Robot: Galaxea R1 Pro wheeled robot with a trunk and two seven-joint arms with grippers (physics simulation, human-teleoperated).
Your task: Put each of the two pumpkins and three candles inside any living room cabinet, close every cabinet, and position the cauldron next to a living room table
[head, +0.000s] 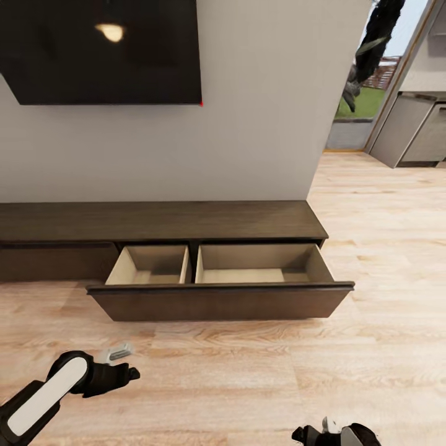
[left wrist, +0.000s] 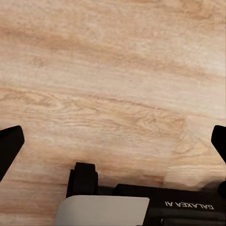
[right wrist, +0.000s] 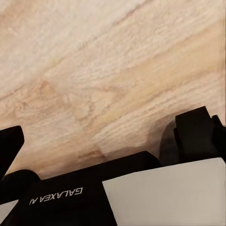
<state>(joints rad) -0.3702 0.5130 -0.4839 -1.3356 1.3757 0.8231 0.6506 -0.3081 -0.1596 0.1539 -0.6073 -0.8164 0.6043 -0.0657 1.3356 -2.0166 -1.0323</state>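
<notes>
Pale wood floor (head: 248,371): long cabinet (head: 161,222) runs along the wall, wide drawer (head: 220,300) pulled out, showing nothing inside; left claw (left wrist: 113,141) spread wide, right claw (head: 322,432) cropped, grip undeterminable.

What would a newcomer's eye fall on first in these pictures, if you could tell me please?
First, the pulled-out drawer of the long dark cabinet against the wall, its two pale compartments showing nothing inside. Above it at upper left hangs a black screen with a lamp's reflection. Low down, the left gripper hovers over the wood floor, holding nothing.
</notes>
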